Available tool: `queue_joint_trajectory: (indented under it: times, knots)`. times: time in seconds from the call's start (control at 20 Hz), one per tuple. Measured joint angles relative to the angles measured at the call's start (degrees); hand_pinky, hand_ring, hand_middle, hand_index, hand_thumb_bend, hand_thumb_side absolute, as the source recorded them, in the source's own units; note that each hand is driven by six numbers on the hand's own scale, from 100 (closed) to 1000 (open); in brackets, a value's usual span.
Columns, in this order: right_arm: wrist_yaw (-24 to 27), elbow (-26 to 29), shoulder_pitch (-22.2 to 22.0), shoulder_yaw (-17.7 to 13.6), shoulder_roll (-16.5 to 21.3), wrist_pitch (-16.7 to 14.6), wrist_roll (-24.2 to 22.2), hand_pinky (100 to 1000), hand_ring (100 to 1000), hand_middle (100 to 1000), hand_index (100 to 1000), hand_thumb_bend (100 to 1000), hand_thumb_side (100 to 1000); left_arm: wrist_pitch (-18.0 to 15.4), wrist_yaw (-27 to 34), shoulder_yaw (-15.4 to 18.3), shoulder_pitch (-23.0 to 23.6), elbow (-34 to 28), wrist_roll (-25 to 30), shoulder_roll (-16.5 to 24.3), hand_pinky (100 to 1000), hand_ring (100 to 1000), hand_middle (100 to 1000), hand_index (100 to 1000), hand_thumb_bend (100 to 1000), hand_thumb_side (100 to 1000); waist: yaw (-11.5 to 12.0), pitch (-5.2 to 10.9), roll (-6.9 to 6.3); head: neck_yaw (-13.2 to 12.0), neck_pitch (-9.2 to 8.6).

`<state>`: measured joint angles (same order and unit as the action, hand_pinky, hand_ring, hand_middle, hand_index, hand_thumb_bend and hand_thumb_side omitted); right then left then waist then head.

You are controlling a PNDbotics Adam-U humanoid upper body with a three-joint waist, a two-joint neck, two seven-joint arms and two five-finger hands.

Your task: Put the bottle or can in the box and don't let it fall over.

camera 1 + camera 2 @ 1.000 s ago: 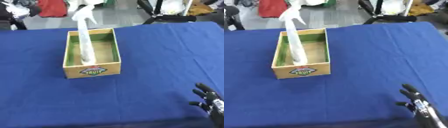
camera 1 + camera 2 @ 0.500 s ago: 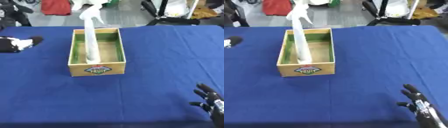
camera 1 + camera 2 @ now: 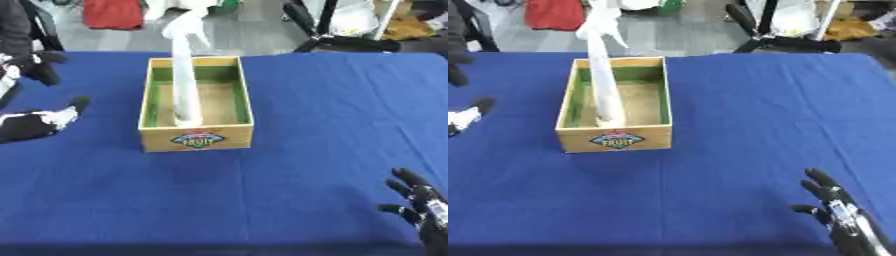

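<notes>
Left eye view: the bottle (image 3: 184, 75), a tall white spray bottle, stands upright inside the box (image 3: 197, 141), its base on the box floor near the front wall, so the walls can keep it from sliding. No hand touches it; judged from this, the placing is done and the bottle stands on its own. The left hand (image 3: 39, 124) shows at the left edge, over the blue tabletop (image 3: 306, 150) and well apart from the box; it seems drawn aside to leave the bottle alone. I cannot tell whether its fingers are spread or curled. The right hand (image 3: 420, 210) rests idle in the lower right corner, fingers straight and spread, holding nothing.

Right eye view: the same bottle stands upright in the box, nearer the left wall. The left hand barely shows at the left edge; the right hand sits in the lower right corner with fingers apart.

Against the frame half a second ago, the whole picture has shifted, so the camera moved; the bottle holds the same place in the box, and the left hand shows lower along the left edge.
</notes>
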<state>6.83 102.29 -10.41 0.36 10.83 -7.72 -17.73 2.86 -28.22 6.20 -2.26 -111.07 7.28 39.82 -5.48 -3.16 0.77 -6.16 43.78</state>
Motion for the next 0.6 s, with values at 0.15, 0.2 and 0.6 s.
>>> queue_joint_trajectory:
  times: [0.15, 0.2, 0.6]
  knots:
    - [0.0, 0.0, -0.01, 0.0, -0.01, -0.01, -0.02, 720, 997, 1000, 1000, 100, 843, 0.49, -0.06, 0.27, 0.72, 0.64, -2.02, -2.32, 159, 100, 100, 376, 100, 262, -0.12, 0.0, 0.03, 0.06, 0.0]
    - [0.01, 0.0, 0.0, 0.0, -0.02, -0.01, -0.02, 720, 997, 1000, 1000, 100, 844, 0.58, -0.12, 0.27, 0.72, 0.88, -2.72, -2.83, 148, 100, 100, 360, 100, 272, -0.15, 0.0, 0.02, 0.1, 0.0]
    - [0.01, 0.0, 0.01, 0.01, -0.04, 0.0, -0.06, 720, 997, 1000, 1000, 100, 844, 0.02, -1.91, -0.02, 0.74, 1.28, -3.73, -3.64, 130, 100, 100, 310, 100, 314, -0.24, -0.01, 0.02, 0.21, 0.0]
